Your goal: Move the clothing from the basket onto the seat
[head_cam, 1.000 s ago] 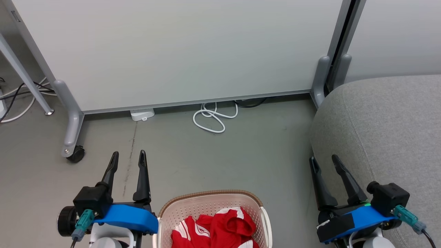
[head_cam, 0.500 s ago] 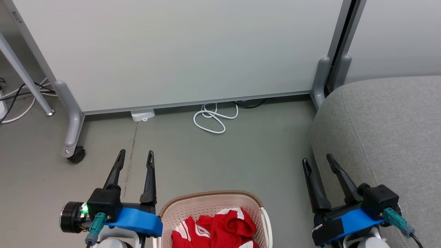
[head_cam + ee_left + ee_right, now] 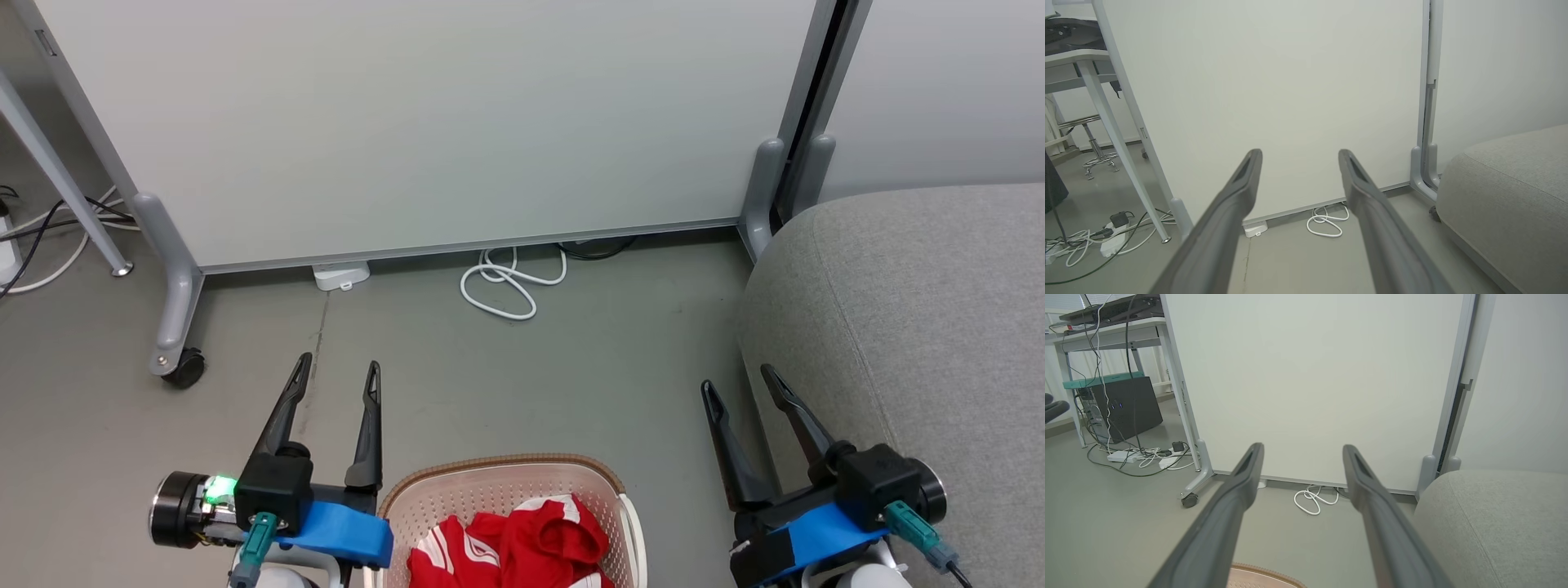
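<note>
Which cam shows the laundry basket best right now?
Head view: the basket sits at the bottom edge, showing its far half with red clothing inside. Right wrist view catches a sliver of brown rim. Left wrist view faces floor and partition.

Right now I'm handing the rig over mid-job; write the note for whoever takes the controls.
Left gripper: open, holding nothing, above the floor left of the basket.
Right gripper: open, holding nothing, between basket and seat.
Clothing: red, lying in the basket.
Done: no garment on the visible seat.
Left: grasp the clothing, carry it right onto the seat.
</note>
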